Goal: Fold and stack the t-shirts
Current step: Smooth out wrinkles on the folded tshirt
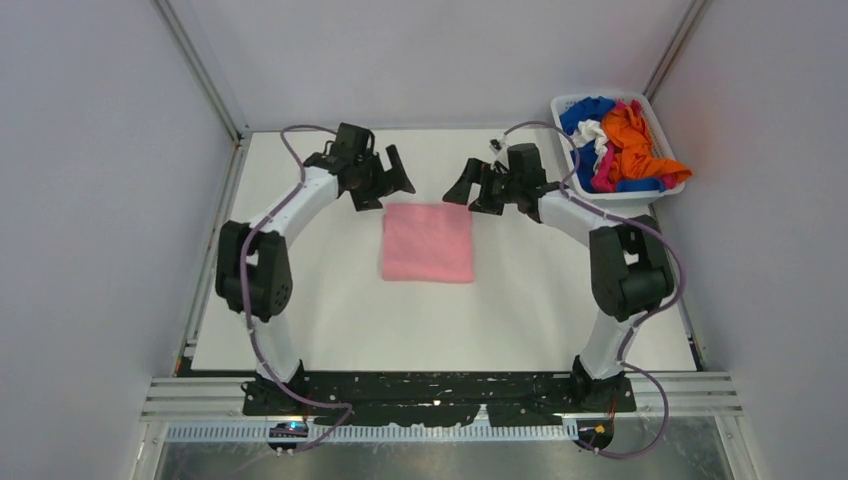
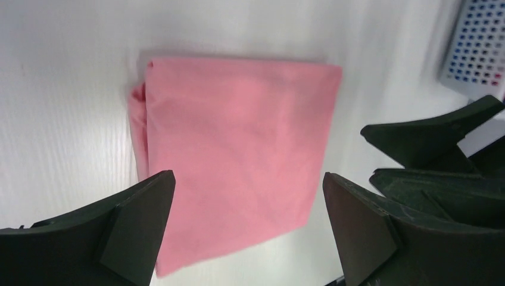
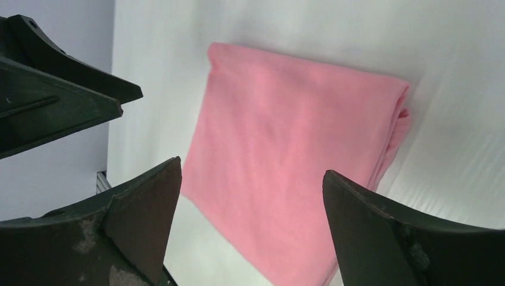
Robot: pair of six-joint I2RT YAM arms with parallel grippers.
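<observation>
Left pincer (image 1: 388, 188) and right pincer (image 1: 466, 193): both spread wide and empty, facing each other above the far edge of the light pink t-shirt (image 1: 428, 243), touching no cloth. In each wrist view the pink cloth shows between the parted fingers.

Light pink t-shirt: folded to a flat, near-square packet in the middle of the desk (image 1: 300, 300), with stacked layers visible along one side edge.

Basket (image 1: 668, 188): at the far right corner of the desk, well apart from the packet. It holds a crumpled heap of orange t-shirt (image 1: 632, 145), royal blue t-shirt (image 1: 583, 112), white t-shirt (image 1: 592, 133) and hot pink t-shirt (image 1: 606, 175).

Progress, as judged: one shirt is folded and forms the base of the stack. At least four are left to fetch, fold and lay upon it.
</observation>
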